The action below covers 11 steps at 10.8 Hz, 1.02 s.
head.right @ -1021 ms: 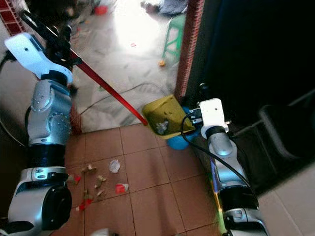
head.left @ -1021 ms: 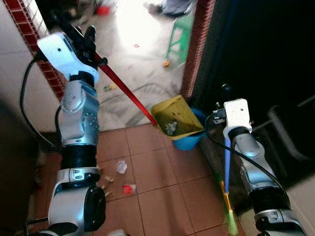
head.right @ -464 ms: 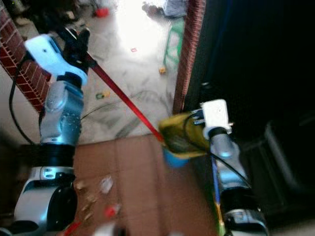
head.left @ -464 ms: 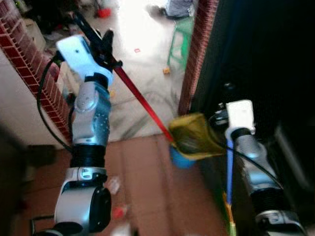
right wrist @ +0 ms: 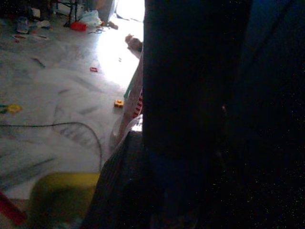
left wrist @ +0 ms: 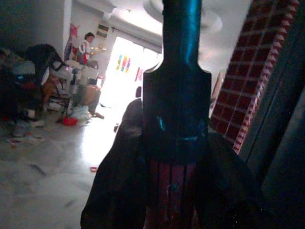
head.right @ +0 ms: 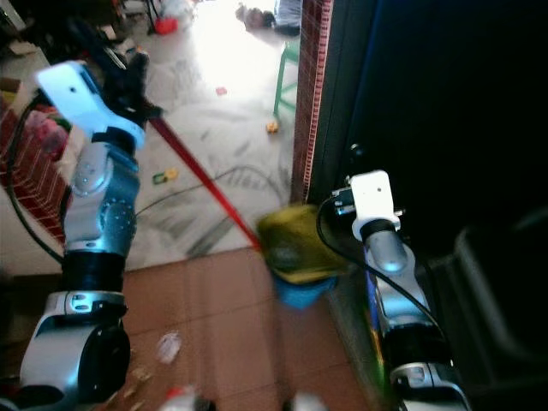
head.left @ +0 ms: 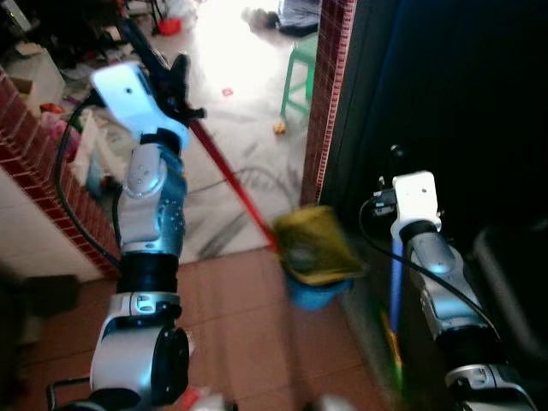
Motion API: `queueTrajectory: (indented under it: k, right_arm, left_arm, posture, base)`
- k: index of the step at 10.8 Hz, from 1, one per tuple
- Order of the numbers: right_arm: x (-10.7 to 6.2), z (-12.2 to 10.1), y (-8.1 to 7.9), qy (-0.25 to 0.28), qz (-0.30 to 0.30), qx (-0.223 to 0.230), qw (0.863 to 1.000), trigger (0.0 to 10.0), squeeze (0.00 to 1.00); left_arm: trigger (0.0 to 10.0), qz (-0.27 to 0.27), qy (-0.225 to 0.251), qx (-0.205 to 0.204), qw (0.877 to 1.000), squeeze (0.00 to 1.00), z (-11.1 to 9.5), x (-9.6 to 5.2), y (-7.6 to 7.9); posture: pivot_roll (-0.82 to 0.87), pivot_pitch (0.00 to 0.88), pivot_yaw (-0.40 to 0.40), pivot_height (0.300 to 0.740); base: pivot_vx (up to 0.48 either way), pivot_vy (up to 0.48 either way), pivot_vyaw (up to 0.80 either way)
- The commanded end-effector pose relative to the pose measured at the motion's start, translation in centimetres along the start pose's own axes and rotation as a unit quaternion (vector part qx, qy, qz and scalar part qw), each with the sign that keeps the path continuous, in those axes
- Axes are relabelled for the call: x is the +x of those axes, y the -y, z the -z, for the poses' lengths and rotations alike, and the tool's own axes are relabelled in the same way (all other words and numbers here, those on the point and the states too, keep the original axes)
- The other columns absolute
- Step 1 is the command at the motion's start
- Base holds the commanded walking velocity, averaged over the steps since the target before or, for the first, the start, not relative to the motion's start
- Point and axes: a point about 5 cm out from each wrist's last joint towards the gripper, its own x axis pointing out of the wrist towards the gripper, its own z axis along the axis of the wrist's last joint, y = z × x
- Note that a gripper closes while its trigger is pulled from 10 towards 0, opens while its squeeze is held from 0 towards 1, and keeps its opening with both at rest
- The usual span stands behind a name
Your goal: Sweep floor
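In the left eye view the whole scene has shifted and blurred against a second ago, so the camera moved; the yellow dustpan (head.left: 314, 244) is held over the blue bin (head.left: 312, 291), with the litter still in it. The left gripper (head.left: 175, 81) pinches the red handle (head.left: 229, 184), the dustpan at its far end, well below the fingers. In the left wrist view, fingers (left wrist: 116, 191) press against that handle. In the right wrist view, the right gripper (right wrist: 157, 200) clasps a blue broom handle (head.left: 395, 287).
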Motion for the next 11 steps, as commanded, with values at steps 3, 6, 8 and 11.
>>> queueTrajectory:
  k: [3, 6, 8, 11]
  right_arm:
    - [0.4, -1.1, -0.2, 0.023, -0.007, -0.006, 1.0, 10.0, 0.0]
    - [0.3, -1.0, -0.2, 0.022, -0.01, -0.008, 1.0, 10.0, 0.0]
    - [0.3, -1.0, -0.3, 0.021, -0.013, -0.007, 1.0, 10.0, 0.0]
    - [0.3, -1.0, -0.2, 0.021, -0.011, -0.008, 1.0, 10.0, 0.0]
  left_arm:
    - [10.0, -0.001, 0.056, 0.027, 0.998, 0.0, -2.5, 0.5, -0.3]
    - [10.0, 0.01, 0.062, 0.047, 0.997, 0.0, -2.7, 0.5, -0.1]
    - [10.0, 0.038, 0.069, 0.087, 0.993, 0.0, -2.8, 0.4, 0.6]
    - [10.0, 0.077, 0.07, 0.12, 0.987, 0.0, -2.3, -0.1, 1.8]
  posture:
    - [-0.05, 0.0, 0.009, 0.74]
    - [-0.05, 0.0, 0.005, 0.74]
    - [-0.05, 0.0, 0.003, 0.74]
    - [-0.05, 0.0, 0.002, 0.74]
  base:
    - [0.0, 0.0, 0.0]
    - [0.0, 0.0, 0.0]
    - [0.0, 0.0, 0.0]
    - [0.0, 0.0, 0.0]
